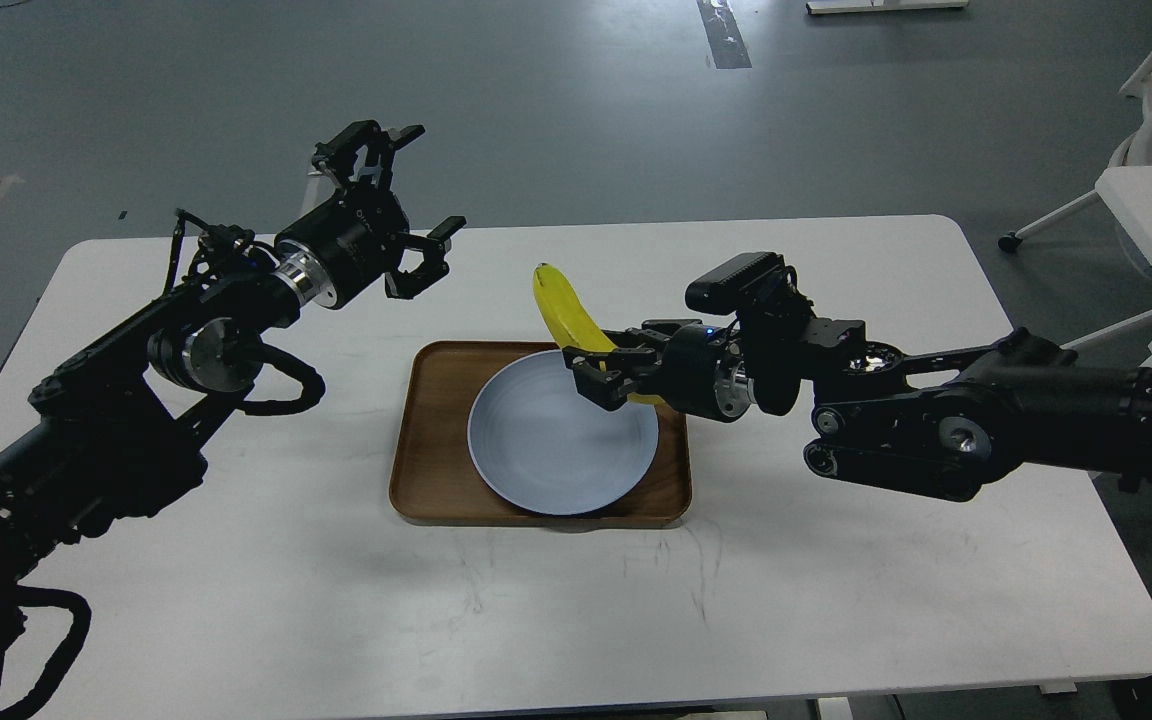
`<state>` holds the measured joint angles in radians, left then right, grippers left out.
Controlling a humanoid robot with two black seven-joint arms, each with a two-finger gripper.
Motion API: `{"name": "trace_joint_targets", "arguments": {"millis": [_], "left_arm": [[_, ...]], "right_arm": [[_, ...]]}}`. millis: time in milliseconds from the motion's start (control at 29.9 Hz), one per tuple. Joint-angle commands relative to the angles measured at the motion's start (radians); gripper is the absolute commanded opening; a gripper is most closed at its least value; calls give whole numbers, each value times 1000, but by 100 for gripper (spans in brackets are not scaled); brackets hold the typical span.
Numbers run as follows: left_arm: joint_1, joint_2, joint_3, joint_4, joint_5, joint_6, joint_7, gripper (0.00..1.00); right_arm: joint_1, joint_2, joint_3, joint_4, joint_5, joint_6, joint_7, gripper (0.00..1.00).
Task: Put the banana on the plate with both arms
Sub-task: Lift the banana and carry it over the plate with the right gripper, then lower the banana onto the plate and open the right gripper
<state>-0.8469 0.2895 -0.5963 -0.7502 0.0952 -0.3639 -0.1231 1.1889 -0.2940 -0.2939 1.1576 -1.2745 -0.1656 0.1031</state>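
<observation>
The yellow banana [566,311] is held in my right gripper [591,377], which is shut on its lower part. The banana points up and left, above the far right part of the pale blue-grey plate [546,450]. The plate sits in the brown wooden tray [431,440] at the table's middle. My left gripper [406,205] is open and empty, raised above the table to the far left of the tray.
The white table [836,560] holds only the tray and plate. A second white table [1151,215] and white frame legs stand off to the right, past the table's edge. Grey floor lies beyond.
</observation>
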Motion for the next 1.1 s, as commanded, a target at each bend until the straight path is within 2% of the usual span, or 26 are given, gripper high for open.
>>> {"name": "trace_joint_targets", "arguments": {"millis": [0, 67, 167, 234, 267, 301, 367, 401, 434, 668, 835, 1069], "left_arm": [[0, 2, -3, 0, -2, 0, -1, 99], [0, -1, -3, 0, 0, 0, -1, 99], [0, -1, -3, 0, -2, 0, -1, 99], [0, -1, -3, 0, 0, 0, -1, 99], [0, -1, -3, 0, 0, 0, -1, 99], [0, -1, -3, 0, 0, 0, -1, 99], [0, -1, -3, 0, 0, 0, -1, 99], [0, 0, -3, 0, 0, 0, -1, 99], [0, 2, -2, 0, 0, 0, -1, 99], [0, 7, -2, 0, 0, 0, -1, 99], [-4, 13, 0, 0, 0, 0, 0, 99], [-8, 13, -5, 0, -3, -3, -1, 99]], "right_arm": [[-24, 1, -2, 2, 23, 0, 35, 7], [-32, 1, -2, 10, 56, 0, 50, 10], [-38, 4, -2, 11, 67, 0, 52, 23], [-41, 6, 1, 10, 81, 0, 52, 42], [-44, 6, 2, 11, 87, -2, 52, 48], [-46, 6, 4, 13, 96, -2, 52, 62], [-48, 6, 6, 13, 107, -2, 50, 81], [-54, 6, 9, 13, 115, -2, 46, 95], [-57, 7, 10, 13, 118, -2, 44, 99], [-58, 7, 28, 14, 118, -9, 41, 100], [-31, -22, 169, 13, 173, -6, 40, 100], [-34, -129, 468, 17, 631, -3, 40, 100]]}}
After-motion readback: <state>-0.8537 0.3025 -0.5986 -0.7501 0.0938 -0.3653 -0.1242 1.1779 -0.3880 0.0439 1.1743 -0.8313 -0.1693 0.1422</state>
